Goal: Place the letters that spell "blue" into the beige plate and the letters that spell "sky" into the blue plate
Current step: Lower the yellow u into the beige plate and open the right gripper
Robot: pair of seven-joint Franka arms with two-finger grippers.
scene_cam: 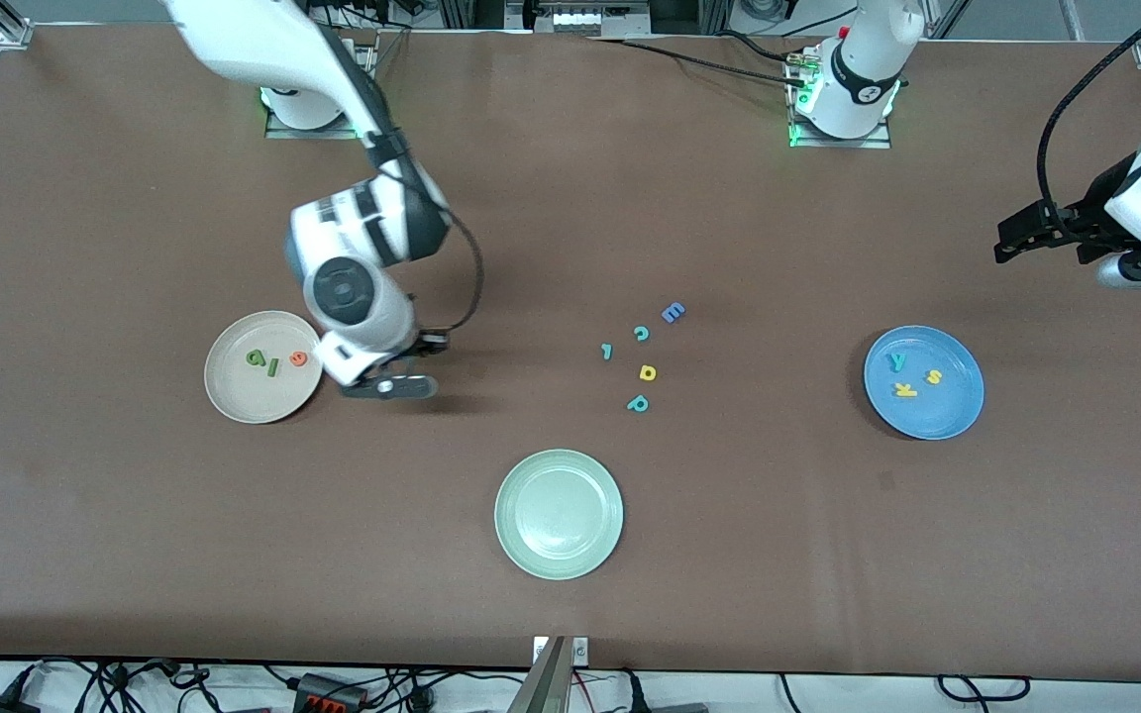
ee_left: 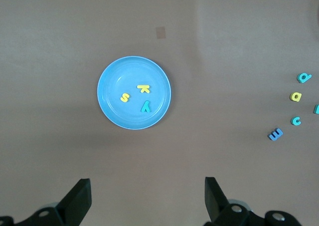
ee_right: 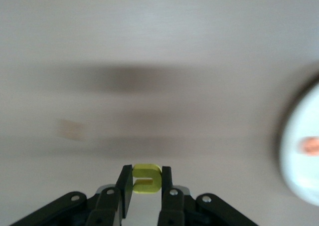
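Observation:
The beige plate [scene_cam: 242, 398] holds a green "b" [scene_cam: 256, 357], a dark green "l" [scene_cam: 273, 367] and an orange "e" [scene_cam: 299, 358]. My right gripper [scene_cam: 387, 388] hangs low over the table beside that plate, shut on the yellow "u" [ee_right: 146, 178]; the plate's rim [ee_right: 294, 151] shows at the edge of the right wrist view. The blue plate [scene_cam: 962, 396] carries the teal "y" [scene_cam: 896, 360], yellow "s" [scene_cam: 934, 376] and yellow "k" [scene_cam: 904, 389], also seen in the left wrist view as "y" [ee_left: 145, 106], "s" [ee_left: 124, 97], "k" [ee_left: 143, 89]. My left gripper [ee_left: 148, 196] waits open, high over the left arm's end of the table.
Loose letters lie mid-table: a blue "E" [scene_cam: 673, 313], a teal "c" [scene_cam: 641, 334], a small teal piece [scene_cam: 607, 351], a yellow "d" [scene_cam: 647, 372] and a teal "p" [scene_cam: 638, 403]. A pale green plate [scene_cam: 559, 560] sits nearer the front camera.

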